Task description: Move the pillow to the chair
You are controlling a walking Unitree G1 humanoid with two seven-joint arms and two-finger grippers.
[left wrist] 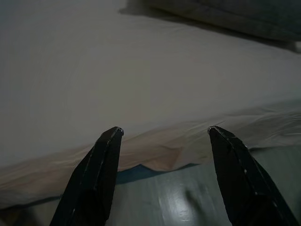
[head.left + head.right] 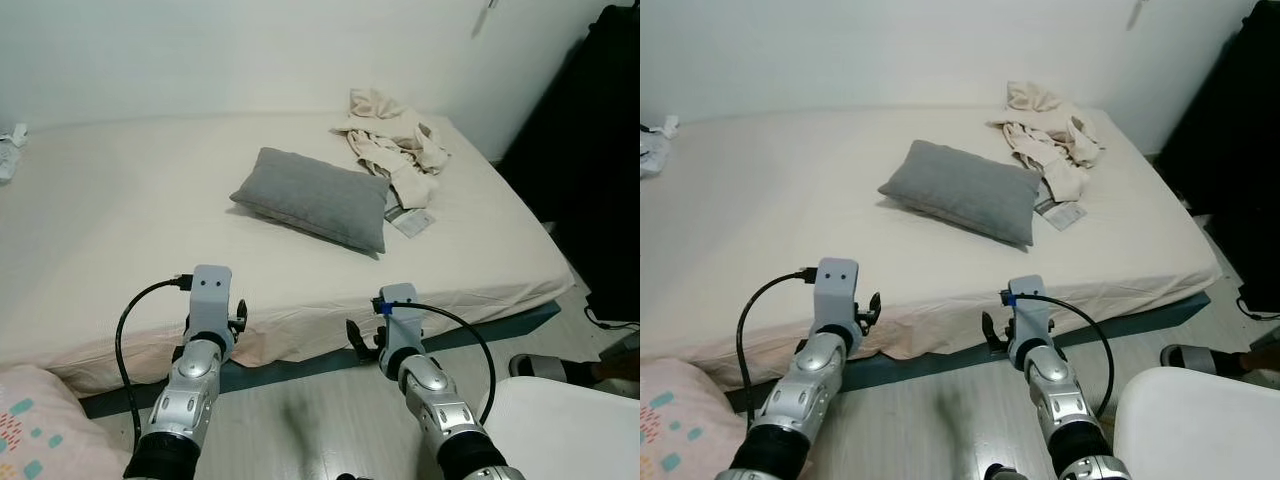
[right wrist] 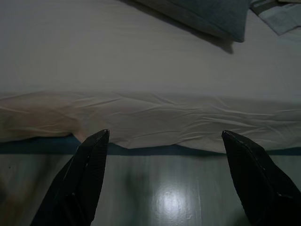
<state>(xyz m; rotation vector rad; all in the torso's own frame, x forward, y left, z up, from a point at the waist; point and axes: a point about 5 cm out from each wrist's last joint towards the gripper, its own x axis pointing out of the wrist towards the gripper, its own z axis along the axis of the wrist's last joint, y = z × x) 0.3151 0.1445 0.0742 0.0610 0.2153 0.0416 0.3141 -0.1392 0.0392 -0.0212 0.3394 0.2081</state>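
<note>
A grey pillow (image 2: pixel 315 198) lies flat on the cream bed (image 2: pixel 120 230), right of its middle. Its edge also appears in the right wrist view as the pillow (image 3: pixel 202 14). The white chair seat (image 2: pixel 560 425) is at the bottom right, on the floor side of the bed. Both arms are held low in front of the bed's near edge, short of the pillow. My left gripper (image 1: pixel 164 129) is open over the sheet's hem, with nothing between its fingers. My right gripper (image 3: pixel 164 133) is open too, facing the mattress edge below the pillow.
A heap of beige clothes (image 2: pixel 395 140) and a paper tag (image 2: pixel 412 222) lie just right of the pillow. A pink patterned cushion (image 2: pixel 40 425) is at the bottom left. Dark furniture (image 2: pixel 595 150) stands right of the bed, with a slipper (image 2: pixel 540 367) on the floor.
</note>
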